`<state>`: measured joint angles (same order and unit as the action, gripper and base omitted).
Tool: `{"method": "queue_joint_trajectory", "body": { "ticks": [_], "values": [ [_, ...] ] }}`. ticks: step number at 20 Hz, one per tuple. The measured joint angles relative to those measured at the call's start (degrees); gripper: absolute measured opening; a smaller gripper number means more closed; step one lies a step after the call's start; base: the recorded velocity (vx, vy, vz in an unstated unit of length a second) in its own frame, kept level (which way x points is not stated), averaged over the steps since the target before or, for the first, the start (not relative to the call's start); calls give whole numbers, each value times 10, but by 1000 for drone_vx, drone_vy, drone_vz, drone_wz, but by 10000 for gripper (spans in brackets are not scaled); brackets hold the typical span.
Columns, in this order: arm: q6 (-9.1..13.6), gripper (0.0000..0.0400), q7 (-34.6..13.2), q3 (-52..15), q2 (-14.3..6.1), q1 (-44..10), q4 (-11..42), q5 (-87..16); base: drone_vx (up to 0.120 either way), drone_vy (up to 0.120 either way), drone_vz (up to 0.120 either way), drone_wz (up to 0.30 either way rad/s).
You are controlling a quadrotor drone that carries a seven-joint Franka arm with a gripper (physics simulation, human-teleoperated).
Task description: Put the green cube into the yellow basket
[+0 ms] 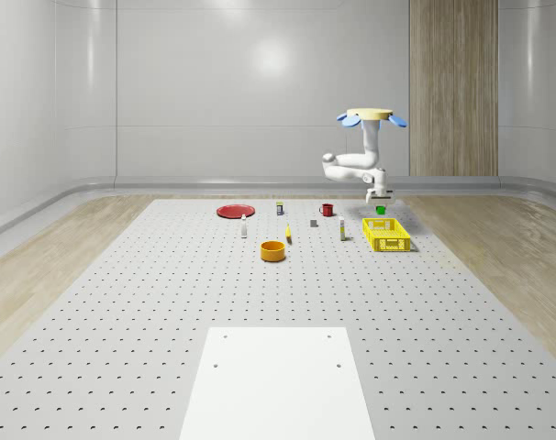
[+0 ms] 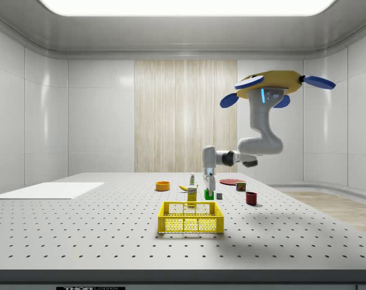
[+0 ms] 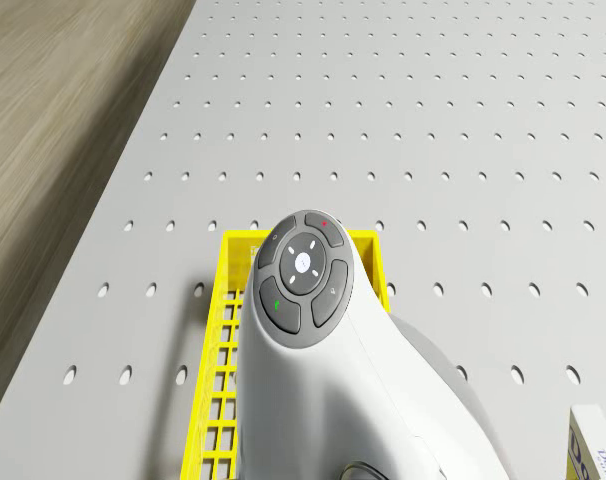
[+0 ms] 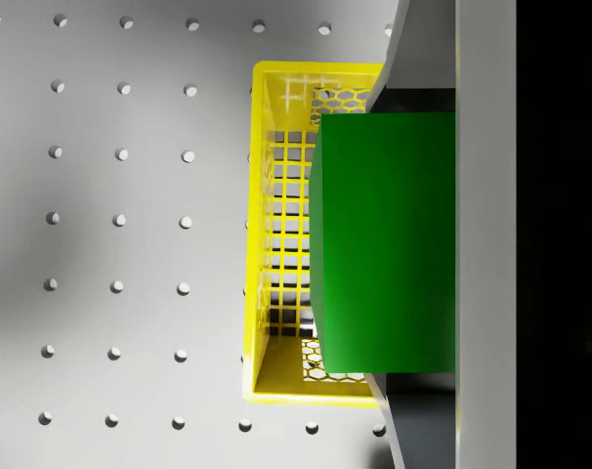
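The green cube (image 1: 381, 210) hangs in my gripper (image 1: 381, 205), which is shut on it. It hovers just above the far end of the yellow basket (image 1: 386, 235) on the perforated table. From the side, the cube (image 2: 208, 194) sits below the gripper (image 2: 208, 186), a little above the basket's rim (image 2: 191, 206). In the wrist view the cube (image 4: 384, 239) is pinched between the two fingers (image 4: 428, 44), with the basket (image 4: 276, 244) underneath, partly covered. The drone (image 1: 370, 116) hovers above and slightly behind the basket, arm bent downward. The drone view looks down the arm's wrist (image 3: 303, 280) onto the basket (image 3: 235, 300).
On the table to the whole-scene view's left of the basket are a red mug (image 1: 327, 209), an orange bowl (image 1: 273, 250), a red plate (image 1: 234, 211) and several small bottles and boxes (image 1: 341, 231). A white panel (image 1: 278, 385) lies at the front. A carton (image 2: 192, 193) stands to the left of the basket.
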<state>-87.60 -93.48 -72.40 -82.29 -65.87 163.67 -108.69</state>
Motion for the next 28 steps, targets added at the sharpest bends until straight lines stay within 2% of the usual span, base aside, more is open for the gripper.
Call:
{"method": "queue_joint_trajectory", "body": {
  "ticks": [8, 17, 28],
  "values": [
    [-4, 251, -1, -1, -5, -2, 0, 2, 120, 0, -120, 0],
    [-9, 251, -3, -2, -9, -3, -1, 4, 120, 0, 0, 0],
    [-43, 250, -1, 69, -16, -13, -23, -61, 4, 0, 0, 0]
  ]
}}
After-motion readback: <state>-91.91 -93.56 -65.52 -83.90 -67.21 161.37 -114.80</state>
